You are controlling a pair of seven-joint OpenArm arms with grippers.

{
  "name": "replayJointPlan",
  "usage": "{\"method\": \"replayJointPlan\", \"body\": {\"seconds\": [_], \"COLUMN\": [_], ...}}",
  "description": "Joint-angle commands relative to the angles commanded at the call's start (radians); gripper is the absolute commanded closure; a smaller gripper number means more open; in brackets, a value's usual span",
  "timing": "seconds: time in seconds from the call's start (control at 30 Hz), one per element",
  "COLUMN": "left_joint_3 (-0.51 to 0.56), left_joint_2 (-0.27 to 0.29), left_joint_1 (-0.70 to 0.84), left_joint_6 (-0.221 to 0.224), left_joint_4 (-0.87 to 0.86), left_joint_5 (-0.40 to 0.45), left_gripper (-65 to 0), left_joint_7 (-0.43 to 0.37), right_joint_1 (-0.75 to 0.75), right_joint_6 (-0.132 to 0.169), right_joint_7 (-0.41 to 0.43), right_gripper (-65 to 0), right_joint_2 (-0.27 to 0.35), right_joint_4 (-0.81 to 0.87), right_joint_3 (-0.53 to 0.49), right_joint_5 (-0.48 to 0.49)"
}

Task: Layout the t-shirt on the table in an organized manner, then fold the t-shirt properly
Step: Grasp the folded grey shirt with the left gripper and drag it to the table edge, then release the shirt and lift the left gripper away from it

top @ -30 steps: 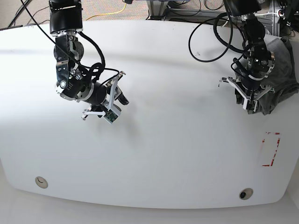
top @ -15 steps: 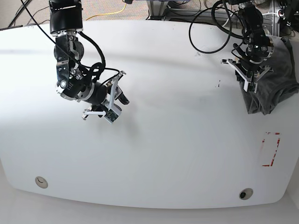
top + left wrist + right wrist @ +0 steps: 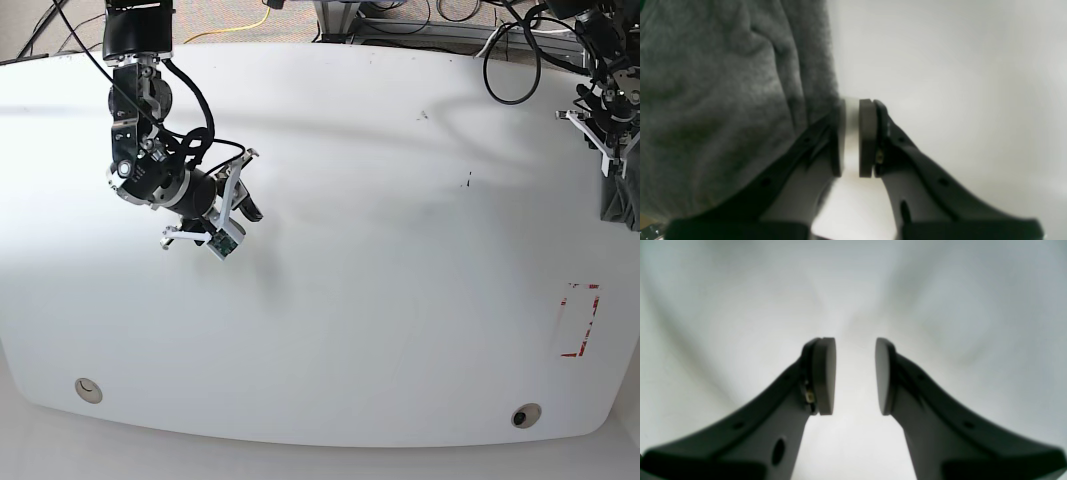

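Observation:
The dark grey t-shirt (image 3: 723,100) fills the left half of the left wrist view, bunched and wrinkled. In the base view only a small dark piece of the t-shirt (image 3: 622,205) shows, at the table's far right edge. My left gripper (image 3: 851,103) has its pads almost together and the cloth's edge reaches its left fingertip. In the base view the left gripper (image 3: 610,150) hangs just above that piece. My right gripper (image 3: 855,343) stands open over bare white table (image 3: 740,290), and in the base view the right gripper (image 3: 240,215) is at the table's left, far from the shirt.
A red-tape rectangle (image 3: 580,320) marks the table (image 3: 380,300) at the front right. Two round grommet holes (image 3: 89,390) (image 3: 525,414) sit near the front edge. Black cables (image 3: 500,70) loop behind the right-hand arm.
My left gripper has moved right and back toward the table's edge, and the t-shirt went with it, now mostly out of the base view. The right arm has shifted slightly up and left.

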Motion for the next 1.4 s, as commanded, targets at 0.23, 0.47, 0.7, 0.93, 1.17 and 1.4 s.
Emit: {"method": "replayJointPlan", "body": {"seconds": [0.23, 0.47, 0.7, 0.93, 1.17, 1.4], "left_joint_3": [0.026, 0.094, 0.0, -0.181, -0.253, -0.264], "left_joint_2": [0.037, 0.086, 0.038, -0.068, -0.166, -0.21], "left_joint_1": [-0.018, -0.023, -0.066, -0.089, -0.087, -0.086], "left_joint_6": [-0.048, -0.048, -0.048, -0.048, -0.048, -0.048], "left_joint_4": [0.086, 0.299, 0.338, 0.176, -0.028, -0.259], "left_joint_5": [0.0, 0.0, 0.0, 0.0, 0.002, 0.008], "left_gripper": [-6.0, -5.7, -5.7, -5.8, -6.0, -6.0], "left_joint_7": [0.005, 0.005, 0.0, -0.003, -0.071, -0.158], "right_joint_1": [-0.015, -0.021, -0.021, -0.032, -0.035, -0.038], "right_joint_6": [0.0, 0.0, 0.0, 0.0, 0.0, 0.0], "right_joint_7": [0.0, 0.0, 0.0, 0.0, 0.0, 0.0], "right_gripper": [-18.5, -18.5, -18.5, -18.5, -18.5, -18.5], "right_joint_2": [-0.008, -0.029, -0.048, -0.058, -0.058, -0.058], "right_joint_4": [0.012, 0.018, 0.018, 0.017, 0.017, 0.017], "right_joint_3": [-0.003, -0.003, -0.003, -0.005, -0.063, -0.087], "right_joint_5": [0.002, 0.0, 0.0, 0.0, 0.0, 0.0]}}
